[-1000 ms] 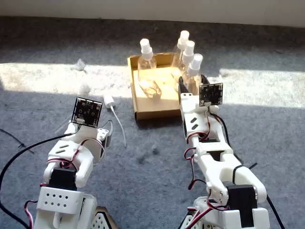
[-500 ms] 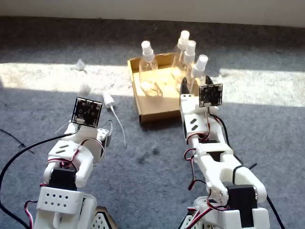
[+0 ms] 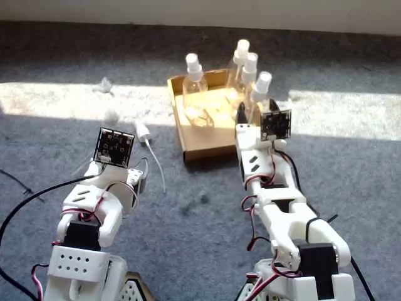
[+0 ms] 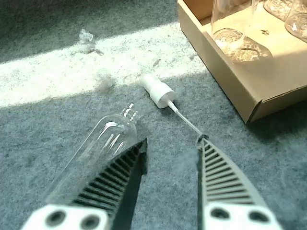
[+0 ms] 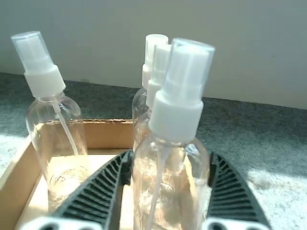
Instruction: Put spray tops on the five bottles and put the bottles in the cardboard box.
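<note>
Notably, uncapped bottle [image 4: 103, 140] lies beside left hand [image 4: 171, 143].

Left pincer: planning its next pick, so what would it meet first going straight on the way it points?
Likely the loose spray top, just ahead of the open left pincer; the capless bottle lies aside by one finger. Depth is uncertain.

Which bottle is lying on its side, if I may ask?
The uncapped bottle on the carpet by the left gripper; the other four stand capped in the box.
</note>
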`<state>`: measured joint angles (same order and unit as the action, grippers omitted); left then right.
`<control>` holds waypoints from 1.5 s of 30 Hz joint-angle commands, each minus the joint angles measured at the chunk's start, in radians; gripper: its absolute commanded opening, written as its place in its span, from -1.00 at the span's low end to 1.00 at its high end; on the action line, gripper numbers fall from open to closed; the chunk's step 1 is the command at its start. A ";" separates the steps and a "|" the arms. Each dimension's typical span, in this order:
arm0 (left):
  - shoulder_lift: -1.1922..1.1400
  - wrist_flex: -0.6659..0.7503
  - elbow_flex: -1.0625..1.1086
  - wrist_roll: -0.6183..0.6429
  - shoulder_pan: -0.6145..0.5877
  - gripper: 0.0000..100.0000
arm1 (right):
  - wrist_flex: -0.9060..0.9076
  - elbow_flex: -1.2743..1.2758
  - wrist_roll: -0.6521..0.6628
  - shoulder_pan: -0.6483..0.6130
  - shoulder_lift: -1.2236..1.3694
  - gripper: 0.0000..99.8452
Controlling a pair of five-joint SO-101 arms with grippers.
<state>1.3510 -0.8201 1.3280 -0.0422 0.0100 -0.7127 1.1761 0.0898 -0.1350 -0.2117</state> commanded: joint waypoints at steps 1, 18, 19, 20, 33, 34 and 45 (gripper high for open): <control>0.015 0.018 -0.004 -0.003 -0.008 -0.67 | -0.021 -0.016 0.008 -0.008 -0.016 -0.58; 0.015 0.018 -0.004 -0.003 -0.008 -0.67 | -0.015 -0.018 0.008 -0.002 -0.018 -0.47; 0.015 0.018 -0.004 -0.003 -0.008 -0.67 | -0.013 -0.018 0.008 -0.002 -0.018 -0.47; 0.015 0.020 -0.004 -0.003 -0.008 -0.67 | -0.013 -0.018 0.009 -0.002 -0.018 -0.47; 0.015 0.020 -0.004 -0.003 -0.008 -0.67 | 0.303 -0.136 0.086 0.021 -0.179 -0.47; 0.015 0.020 -0.004 -0.003 -0.008 -0.67 | 0.321 -0.142 0.086 0.021 -0.197 -0.47; 0.015 0.018 -0.004 -0.003 -0.008 -0.67 | 0.410 -0.216 0.086 0.019 -0.262 -0.47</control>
<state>1.3510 -0.8201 1.3280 -0.0422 0.0100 -0.3061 1.0273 0.1649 -0.1274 -0.4312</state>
